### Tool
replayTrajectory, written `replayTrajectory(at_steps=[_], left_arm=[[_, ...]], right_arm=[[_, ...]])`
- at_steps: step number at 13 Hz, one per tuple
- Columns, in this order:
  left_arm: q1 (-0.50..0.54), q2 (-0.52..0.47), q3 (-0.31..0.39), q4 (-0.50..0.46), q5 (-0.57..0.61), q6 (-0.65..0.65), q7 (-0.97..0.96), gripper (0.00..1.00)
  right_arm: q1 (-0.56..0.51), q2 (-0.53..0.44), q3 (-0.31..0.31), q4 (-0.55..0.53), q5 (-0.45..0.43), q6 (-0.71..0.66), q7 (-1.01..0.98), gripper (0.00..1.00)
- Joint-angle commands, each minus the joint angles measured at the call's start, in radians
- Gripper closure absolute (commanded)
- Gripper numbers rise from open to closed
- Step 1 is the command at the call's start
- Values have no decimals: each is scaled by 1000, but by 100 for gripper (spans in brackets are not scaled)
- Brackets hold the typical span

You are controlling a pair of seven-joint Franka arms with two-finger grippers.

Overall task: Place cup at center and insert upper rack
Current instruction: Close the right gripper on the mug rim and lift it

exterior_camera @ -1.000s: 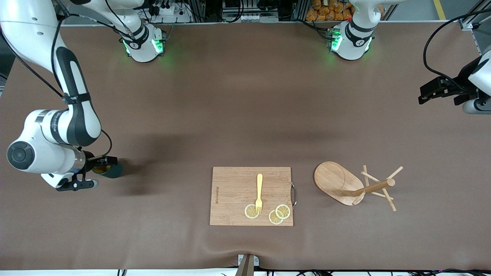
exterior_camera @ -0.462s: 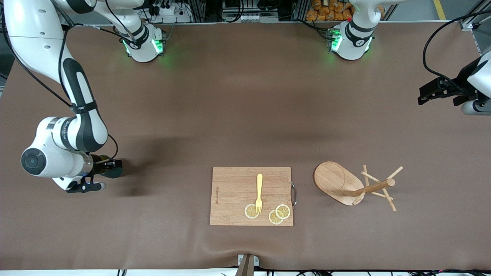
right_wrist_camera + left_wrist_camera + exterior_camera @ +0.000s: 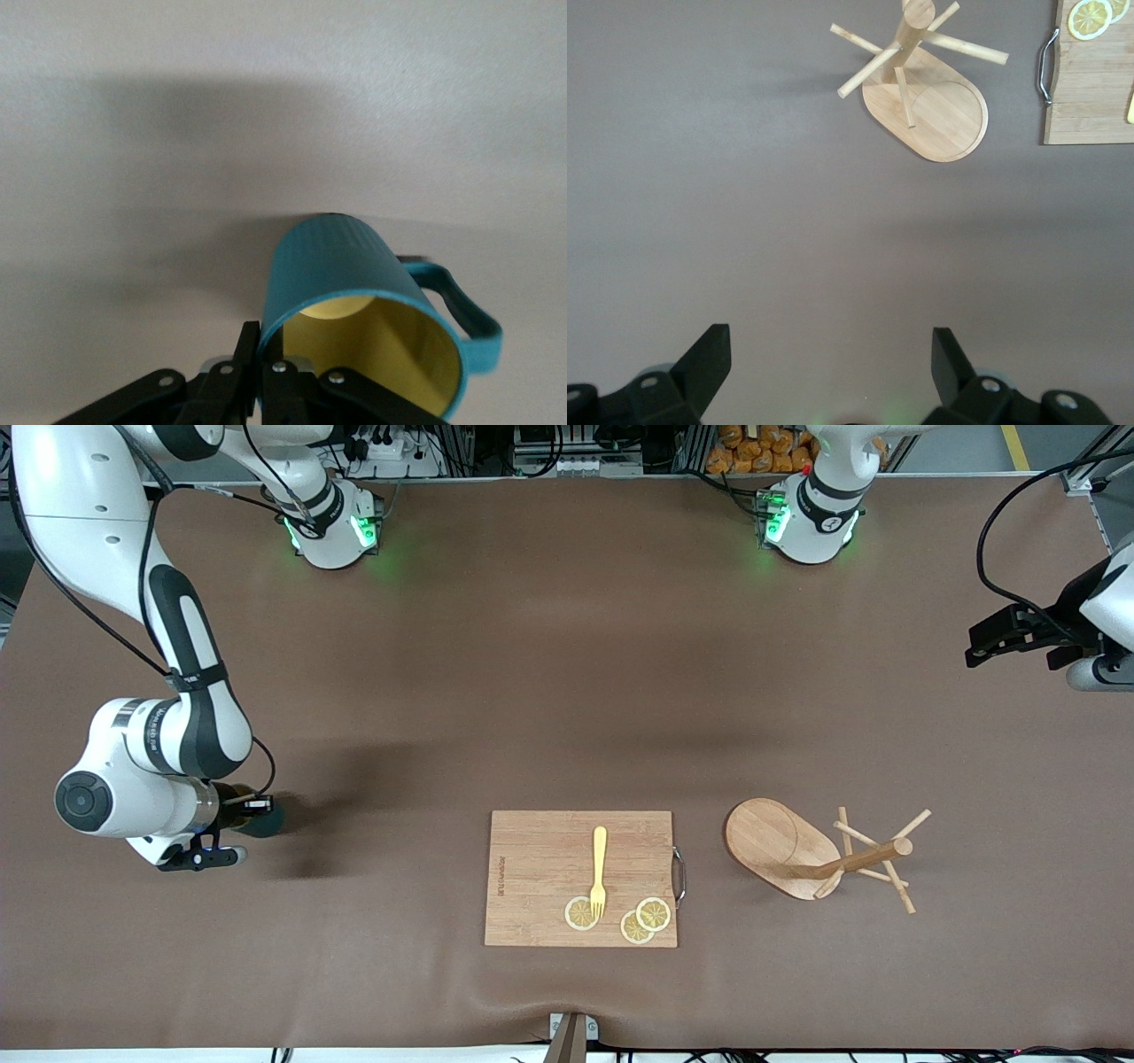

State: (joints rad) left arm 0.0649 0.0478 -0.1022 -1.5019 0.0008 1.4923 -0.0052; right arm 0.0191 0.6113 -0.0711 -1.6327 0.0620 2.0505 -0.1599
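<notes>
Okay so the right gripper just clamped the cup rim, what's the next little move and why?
Probably lift straight up a little. The right gripper is shut on the rim of the cup, which sits at the right arm's end of the table, away from the center. The left gripper waits open.

Cup (image 3: 341, 266): matt teal, ribbed outside, smooth mustard-yellow inside. Mug tree (image 3: 819, 850) and cutting board (image 3: 549, 868) beside it: light wood, visible grain; board handle (image 3: 679, 875) is metal. Tablecloth (image 3: 567, 673): matt brown, slightly wrinkled. Fork (image 3: 599, 871) on board: yellow, looks plastic.
</notes>
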Motion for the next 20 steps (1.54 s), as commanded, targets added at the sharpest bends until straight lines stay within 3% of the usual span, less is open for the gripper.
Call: replayTrajectory(at_steps=[1, 4, 8, 12, 20], left_arm=[[7, 4, -5, 14, -2, -9, -13, 0], [9, 4, -7, 12, -2, -9, -10, 0], [10, 0, -5, 11, -2, -15, 1, 0], [21, -5, 2, 5, -2, -20, 4, 0], [26, -6, 2, -8, -2, -20, 4, 0]], right_arm=[[4, -4, 11, 28, 10, -9, 2, 100], [77, -36, 13, 39, 22, -26, 22, 100], [217, -80, 27, 45, 79, -62, 189, 100], [430, -117, 27, 50, 79, -96, 494, 100], [787, -93, 27, 54, 79, -85, 951, 100]])
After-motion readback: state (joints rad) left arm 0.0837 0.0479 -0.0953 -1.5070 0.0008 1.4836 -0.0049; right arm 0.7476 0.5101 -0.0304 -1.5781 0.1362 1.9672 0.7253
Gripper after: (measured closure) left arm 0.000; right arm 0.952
